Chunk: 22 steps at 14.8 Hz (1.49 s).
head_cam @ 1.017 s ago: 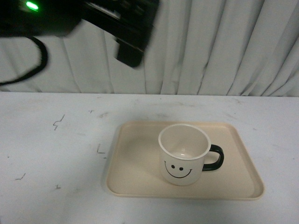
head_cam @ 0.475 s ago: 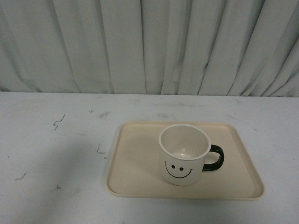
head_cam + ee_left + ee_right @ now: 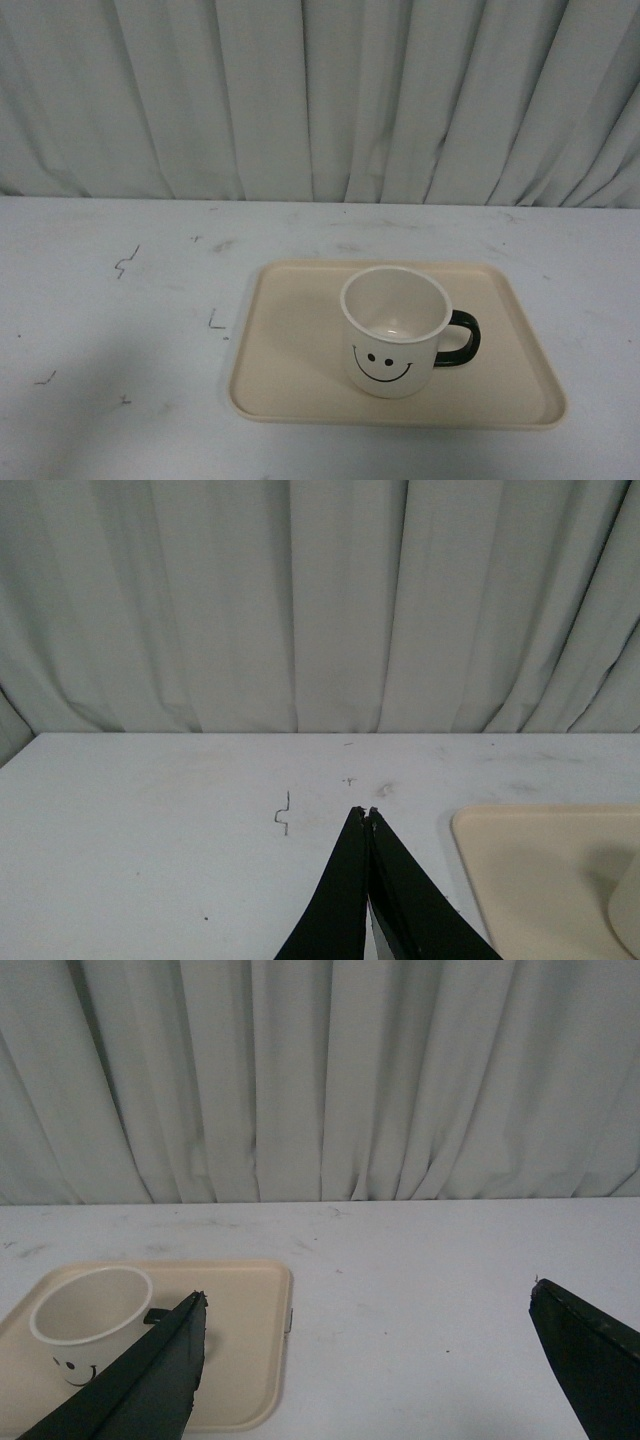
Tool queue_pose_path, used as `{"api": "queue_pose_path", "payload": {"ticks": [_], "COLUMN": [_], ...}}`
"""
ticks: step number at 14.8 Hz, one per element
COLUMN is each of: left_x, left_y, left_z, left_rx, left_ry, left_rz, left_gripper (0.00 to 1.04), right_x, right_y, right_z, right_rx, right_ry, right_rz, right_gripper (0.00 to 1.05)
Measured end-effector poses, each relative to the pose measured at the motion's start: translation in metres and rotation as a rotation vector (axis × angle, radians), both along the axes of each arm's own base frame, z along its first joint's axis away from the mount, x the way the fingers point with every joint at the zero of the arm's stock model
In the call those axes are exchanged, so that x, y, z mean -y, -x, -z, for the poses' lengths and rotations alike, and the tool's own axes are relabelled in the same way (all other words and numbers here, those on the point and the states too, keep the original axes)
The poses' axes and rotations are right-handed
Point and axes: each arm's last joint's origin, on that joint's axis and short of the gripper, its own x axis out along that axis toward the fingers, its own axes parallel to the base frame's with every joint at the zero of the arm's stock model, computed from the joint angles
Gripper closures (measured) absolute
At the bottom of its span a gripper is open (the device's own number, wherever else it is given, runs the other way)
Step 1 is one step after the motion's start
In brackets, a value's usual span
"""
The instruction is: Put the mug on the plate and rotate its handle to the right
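On the plate: your mug stands upright, smiley facing you.
Handle: points to your right.
Left gripper: tips pressed together, empty, above the table.
Right gripper: jaws spread wide, holding nothing, clear of the mug.

The left gripper showed two smooth matte-black fingers tapering to fine points; the right gripper bore broad, black, wedge-shaped fingers with sharp edges.
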Motion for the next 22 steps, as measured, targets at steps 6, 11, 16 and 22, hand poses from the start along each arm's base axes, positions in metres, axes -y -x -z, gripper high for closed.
{"api": "queue_pose_path", "payload": {"ticks": [6,11,16,22], "left_x": [-0.010,-0.010,-0.010,-0.011], "left_y": [0.021,0.033,0.041,0.056], "left_z": [0.008,0.005,0.006,0.010], "left_rx": [0.018,0.026,0.017,0.010], "left_ry": [0.002,0.002,0.002,0.002], "left_rz": [0.006,0.006,0.006,0.006], "left_gripper": [1.03,1.03,1.03,1.03], "right_x": [0.000,0.000,0.000,0.000], "right_y": [0.000,0.000,0.000,0.000], "right_z": [0.000,0.000,0.000,0.000], "right_rx": [0.000,0.000,0.000,0.000], "right_ry": [0.000,0.000,0.000,0.000], "right_rz": [0.000,0.000,0.000,0.000], "right_gripper": [0.06,0.06,0.06,0.06]}}
